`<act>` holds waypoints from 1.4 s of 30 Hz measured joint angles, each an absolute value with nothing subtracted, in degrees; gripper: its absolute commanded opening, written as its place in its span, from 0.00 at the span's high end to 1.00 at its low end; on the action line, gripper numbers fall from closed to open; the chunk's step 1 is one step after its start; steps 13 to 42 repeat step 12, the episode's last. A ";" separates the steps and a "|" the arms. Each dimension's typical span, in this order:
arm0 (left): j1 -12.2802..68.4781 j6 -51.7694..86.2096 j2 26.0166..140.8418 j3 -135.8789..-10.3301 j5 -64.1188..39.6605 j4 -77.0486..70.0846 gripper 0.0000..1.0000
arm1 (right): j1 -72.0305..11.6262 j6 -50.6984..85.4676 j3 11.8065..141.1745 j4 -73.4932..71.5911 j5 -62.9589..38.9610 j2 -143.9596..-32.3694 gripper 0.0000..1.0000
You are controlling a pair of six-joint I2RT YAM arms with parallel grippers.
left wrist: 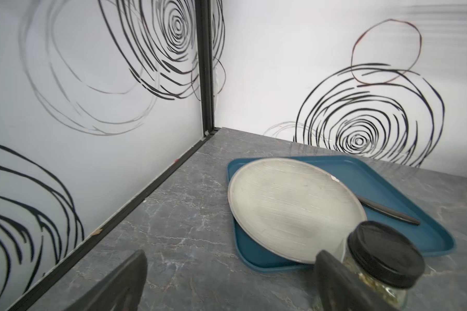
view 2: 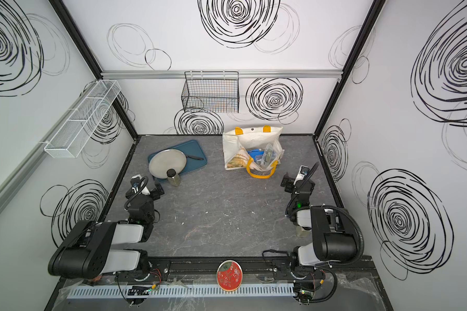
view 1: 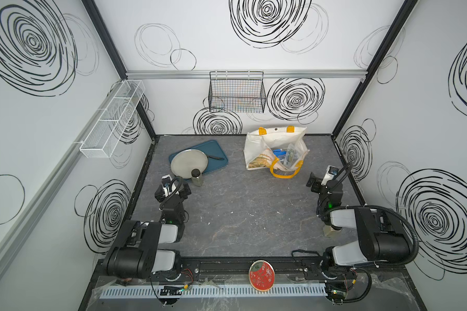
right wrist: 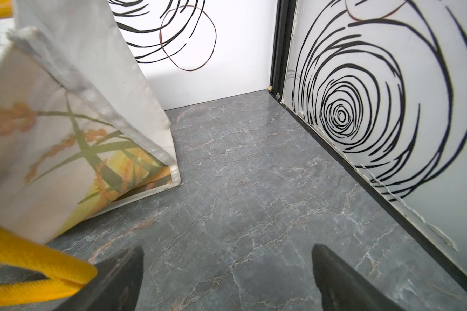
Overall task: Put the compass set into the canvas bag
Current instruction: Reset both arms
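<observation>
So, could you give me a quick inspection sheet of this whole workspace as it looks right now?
Surface: grey marbled table, small white specks.
Job's things: canvas bag upright, mouth open; compass set appears inside.
Clutter: blue tray holding plate and knife; jar beside it; red disc at front edge.
Grippers: left tool and right tool open, empty.
Cables: black hoses on arms.
Surroundings: swirl-printed walls, wire baskets.

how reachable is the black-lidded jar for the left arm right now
Likely yes: the left gripper is open, the jar stands right beside one of its fingers, and nothing lies between them; the plate sits beyond it.
</observation>
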State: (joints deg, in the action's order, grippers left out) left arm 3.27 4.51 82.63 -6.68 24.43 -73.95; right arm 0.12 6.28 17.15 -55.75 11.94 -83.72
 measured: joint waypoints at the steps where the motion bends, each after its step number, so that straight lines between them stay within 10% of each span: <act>1: 4.03 4.16 84.97 -6.66 24.36 -75.90 0.01 | 0.12 6.26 17.15 -55.48 12.10 -83.72 0.00; 42: 5.63 3.09 85.62 -10.09 24.53 -75.46 0.01 | -0.01 6.11 17.15 -54.46 12.25 -83.74 0.00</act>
